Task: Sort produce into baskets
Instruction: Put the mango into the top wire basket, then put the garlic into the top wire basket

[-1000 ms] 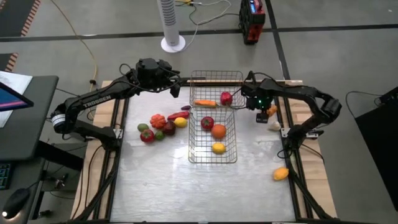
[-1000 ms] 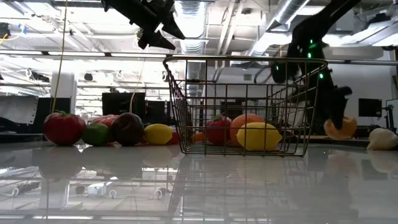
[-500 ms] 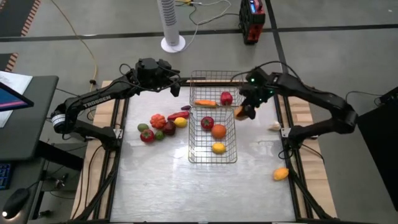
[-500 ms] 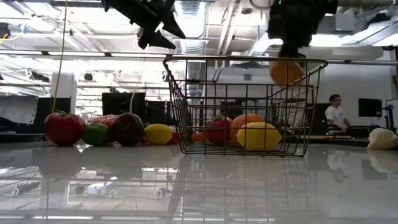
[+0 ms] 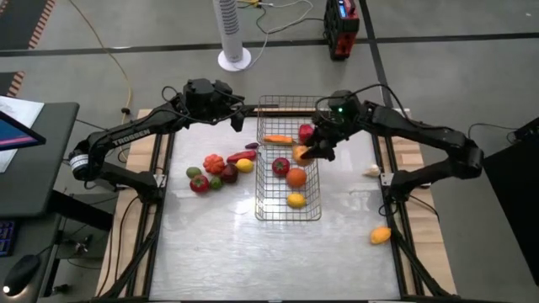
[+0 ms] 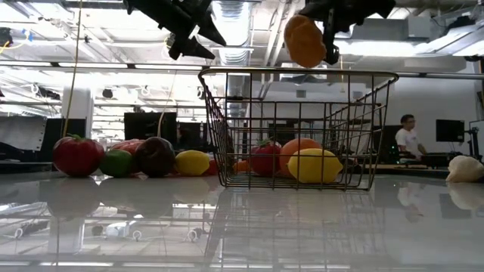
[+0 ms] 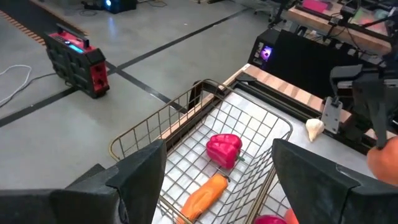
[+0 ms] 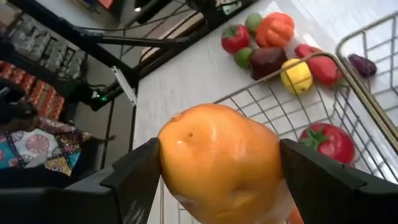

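My right end effector [image 5: 308, 151] grips a round orange toy fruit [image 8: 221, 163] directly above the near silver wire-mesh basket [image 5: 288, 215]; release drops it in

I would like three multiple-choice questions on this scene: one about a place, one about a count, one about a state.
1. Where is the carrot?
A. in the far basket
B. on the bare table
C. in the left gripper

2. How many pieces lie inside the near basket?
A. one
B. three
C. six

3. What is the right gripper doing?
A. resting open on the table
B. holding an orange fruit above the near basket
C. gripping a basket rim

Answers:
1 A, it lies beside the red pepper there.
2 B, tomato, orange and lemon.
3 B, the low view shows the fruit above the rim.
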Motion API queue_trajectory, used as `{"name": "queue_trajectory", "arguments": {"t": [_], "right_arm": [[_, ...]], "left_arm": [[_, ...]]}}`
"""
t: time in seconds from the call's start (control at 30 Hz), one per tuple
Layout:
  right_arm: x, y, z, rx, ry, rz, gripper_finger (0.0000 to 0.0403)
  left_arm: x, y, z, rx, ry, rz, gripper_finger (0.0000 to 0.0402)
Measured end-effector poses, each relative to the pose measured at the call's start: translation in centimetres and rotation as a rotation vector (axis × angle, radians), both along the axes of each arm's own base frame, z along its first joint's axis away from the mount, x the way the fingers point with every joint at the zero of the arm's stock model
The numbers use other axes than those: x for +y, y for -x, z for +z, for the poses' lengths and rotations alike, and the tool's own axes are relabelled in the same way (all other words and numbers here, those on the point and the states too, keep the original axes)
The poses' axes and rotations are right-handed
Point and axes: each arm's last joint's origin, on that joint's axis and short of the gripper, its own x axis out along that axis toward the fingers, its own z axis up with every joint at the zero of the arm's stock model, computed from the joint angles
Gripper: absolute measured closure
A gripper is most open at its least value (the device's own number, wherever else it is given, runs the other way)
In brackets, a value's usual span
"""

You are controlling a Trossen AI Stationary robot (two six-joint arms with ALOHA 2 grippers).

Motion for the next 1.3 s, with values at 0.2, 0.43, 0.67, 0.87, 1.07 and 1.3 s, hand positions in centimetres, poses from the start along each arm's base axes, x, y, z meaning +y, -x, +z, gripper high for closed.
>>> {"name": "queue_trajectory", "arguments": {"t": [0.2, 0.43, 0.67, 0.87, 1.07, 1.3], "right_arm": [[0.3, -0.4, -0.1, -0.004, 0.009, 0.013, 0.0071], [-1.6, 0.0, -0.4, 0.08, 0.308, -0.254, 0.0071], [-4.8, 0.7, -1.0, 0.205, 0.513, -0.509, 0.0071], [-6.6, 1.8, -1.9, 0.294, 0.476, -0.563, 0.0049], [-6.9, 2.8, -2.1, 0.333, 0.439, -0.568, 0.0007], [-4.9, 4.5, -2.1, 0.456, 0.379, -0.479, 0.002]], "left_arm": [[0.0, 0.0, 0.0, 0.002, -0.004, -0.003, 0.0123], [0.0, 0.0, 0.0, 0.005, -0.009, -0.005, 0.0123], [0.0, 0.0, 0.0, 0.005, -0.008, -0.005, 0.0123], [-0.1, -0.1, 0.0, 0.002, -0.003, -0.007, 0.0123], [-0.1, -0.1, 0.0, 0.001, -0.001, -0.007, 0.0123], [-0.1, 0.0, 0.0, 0.003, 0.001, -0.006, 0.0123]]}}
